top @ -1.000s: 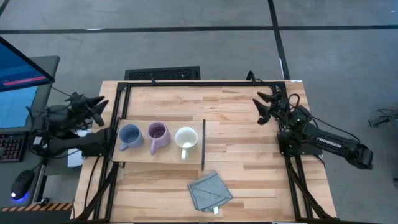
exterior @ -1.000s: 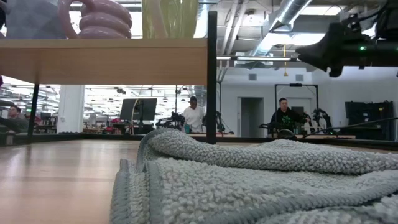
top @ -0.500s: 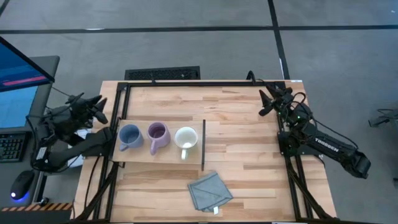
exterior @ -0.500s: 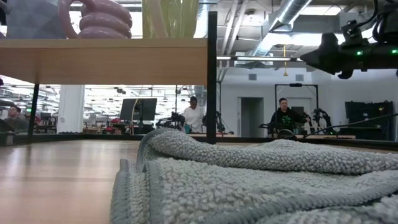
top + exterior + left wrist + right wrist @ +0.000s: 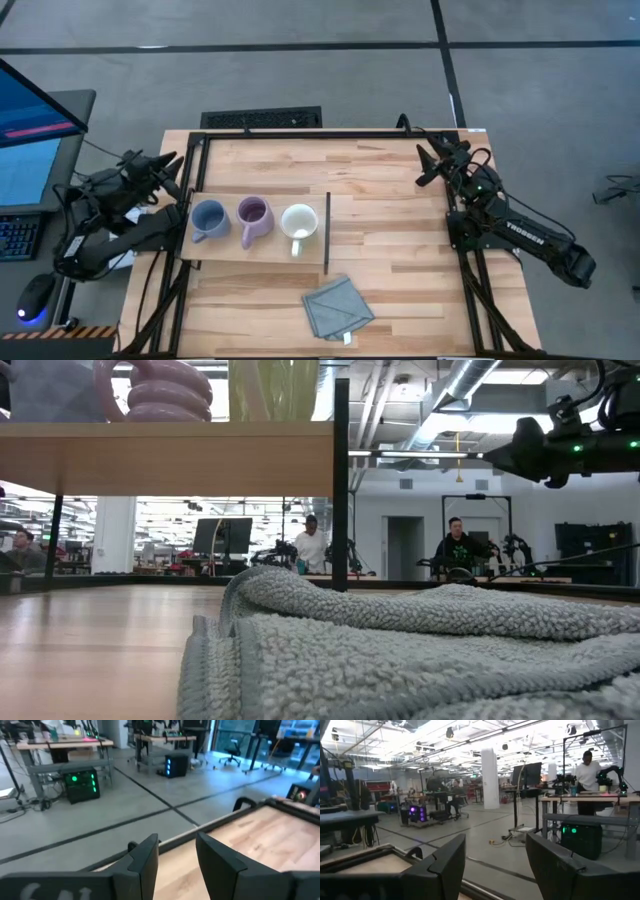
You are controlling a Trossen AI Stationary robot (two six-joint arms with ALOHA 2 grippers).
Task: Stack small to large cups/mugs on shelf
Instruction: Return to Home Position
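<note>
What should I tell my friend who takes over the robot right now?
The left end effector is open and empty, by the table's left edge. The right end effector is open and empty, over the table's right side.
The blue-grey mug, purple mug and white mug stand in a row on the shelf.
Done: all three mugs placed.
Left: probably only parking the arms.

A folded grey-blue cloth (image 5: 338,308) lies near one long edge of the wooden tabletop (image 5: 390,185). Off the tabletop's left side sit a monitor (image 5: 35,125) and a mouse (image 5: 36,293). Two people (image 5: 313,544) stand well beyond it.
</note>
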